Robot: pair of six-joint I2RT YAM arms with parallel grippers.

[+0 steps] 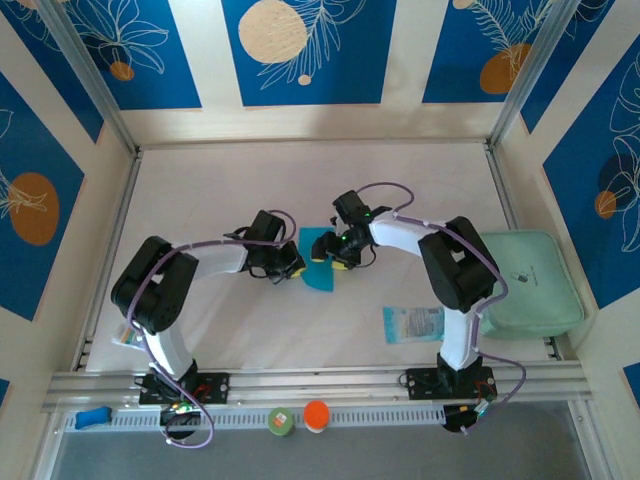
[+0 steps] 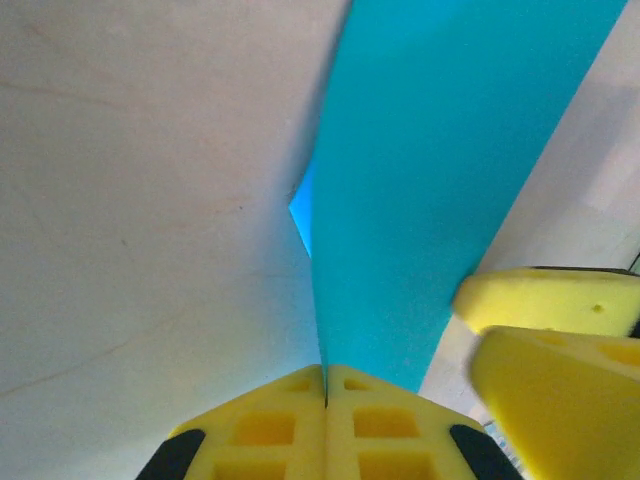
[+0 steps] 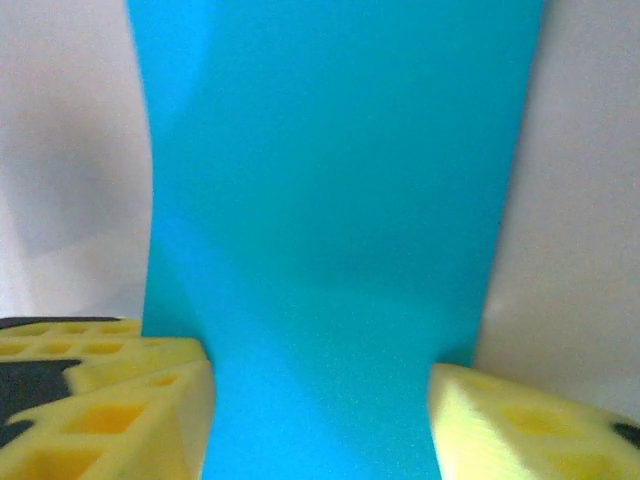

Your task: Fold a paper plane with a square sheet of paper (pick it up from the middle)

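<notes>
Top external view: both arms are bent at the elbow and reach inward with their forearms nearly level. The left gripper point(image 1: 292, 268) and right gripper point(image 1: 338, 256) face each other at the centre of the frame, low over the table point(image 1: 220, 190). Between them sits the square sheet of paper point(image 1: 320, 279) (a narrow cyan strip in the wrist views). In the left wrist view the left fingers point(image 2: 270, 430) are pressed together, with the paper's edge running into their seam and clamped there. In the right wrist view the right fingers point(image 3: 130, 400) stand apart, one on each side of the strip.
</notes>
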